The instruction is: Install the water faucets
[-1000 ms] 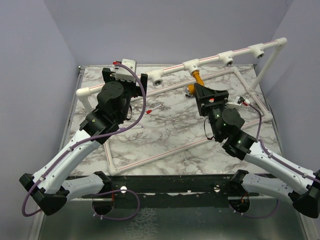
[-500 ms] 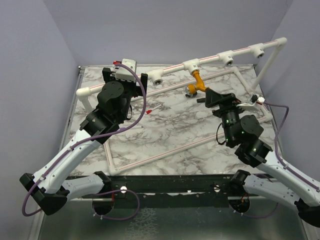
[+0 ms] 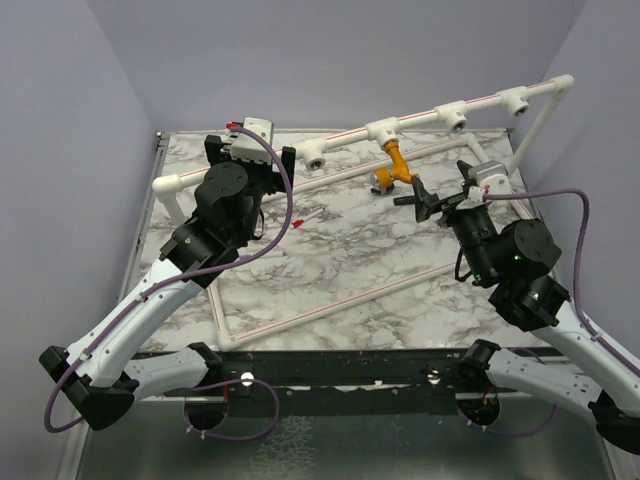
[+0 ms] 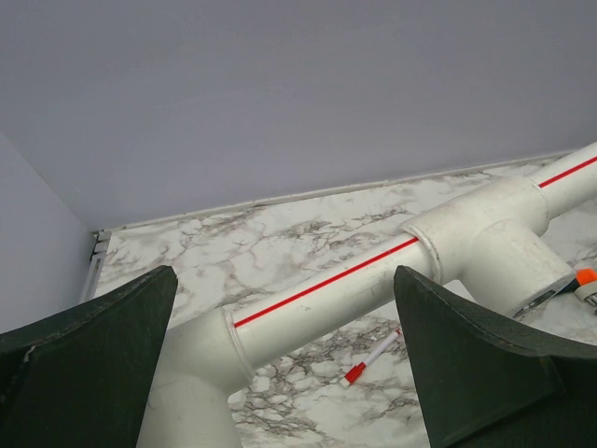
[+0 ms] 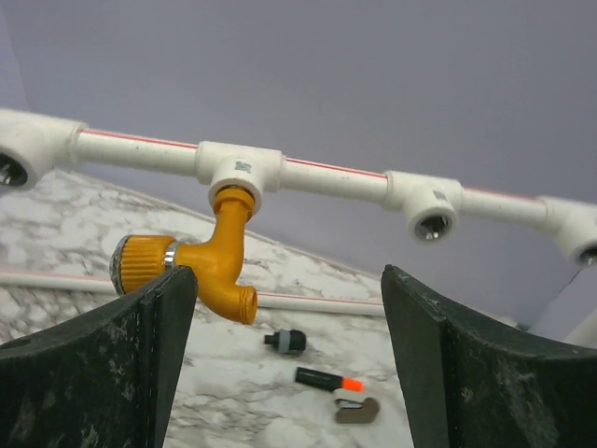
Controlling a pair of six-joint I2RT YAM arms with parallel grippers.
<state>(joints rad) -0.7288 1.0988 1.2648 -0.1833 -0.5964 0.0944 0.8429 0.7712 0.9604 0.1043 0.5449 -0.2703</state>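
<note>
A mustard-orange faucet [image 3: 396, 163] with a bent spout hangs from a white tee socket [image 3: 383, 130] on the raised pipe. In the right wrist view the faucet [image 5: 207, 266] sits under that tee [image 5: 238, 168], with its silver-ringed round end to the left. My right gripper [image 3: 442, 185] is open and empty, just right of the faucet and apart from it [image 5: 289, 308]. My left gripper [image 3: 252, 158] is open, with the red-striped white pipe [image 4: 326, 289] running crosswise beyond its jaws.
Empty tee sockets [image 5: 431, 213] [image 3: 316, 157] sit along the pipe. A thin white red-tipped stick [image 4: 373, 357] lies on the marble table [image 3: 340, 250]. A small black knob [image 5: 285, 342], a black orange-tipped piece [image 5: 326, 380] and a grey clip [image 5: 357, 408] lie beyond the right gripper.
My right gripper has drawn back from the faucet and swung to the right, open. The faucet stays hanging in its tee. The left arm has not moved.
</note>
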